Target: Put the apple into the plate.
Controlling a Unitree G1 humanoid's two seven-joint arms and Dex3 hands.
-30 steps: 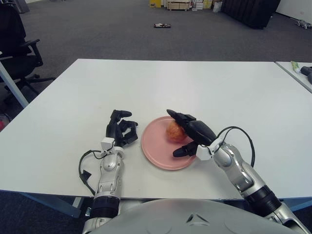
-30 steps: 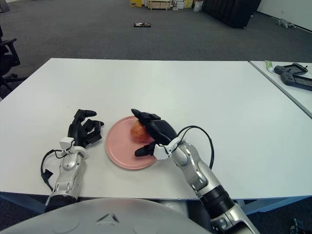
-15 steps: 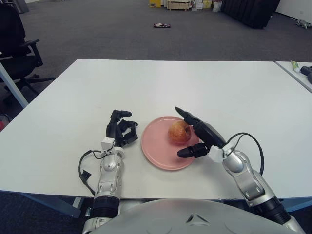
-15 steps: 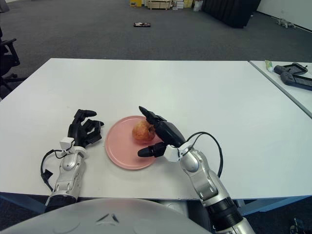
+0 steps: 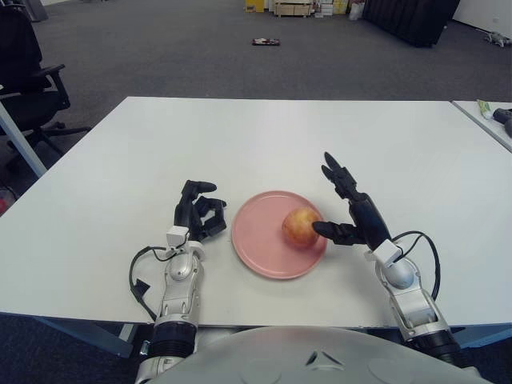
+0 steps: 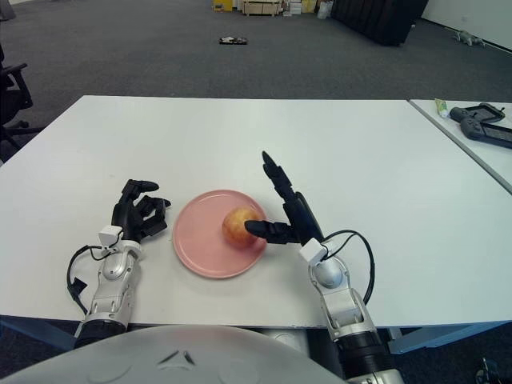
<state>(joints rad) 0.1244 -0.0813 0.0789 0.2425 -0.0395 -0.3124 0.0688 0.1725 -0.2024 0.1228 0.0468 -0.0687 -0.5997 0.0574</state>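
On the white table (image 5: 320, 136) sits a pink plate (image 5: 260, 244), and the apple (image 5: 298, 227) lies inside it, toward its right half; nothing else is in the plate; the right hand (image 5: 352, 214) shows just right of the plate, fingers spread and holding nothing, its thumb tip close by the apple's right side; the left hand (image 5: 198, 214) shows just left of the plate's rim, fingers curled, gripping nothing.

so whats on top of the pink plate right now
One apple sits on the pink plate, toward its right side. The right robot hand is open just beside it, holding nothing. The plate surface under the apple is hidden.
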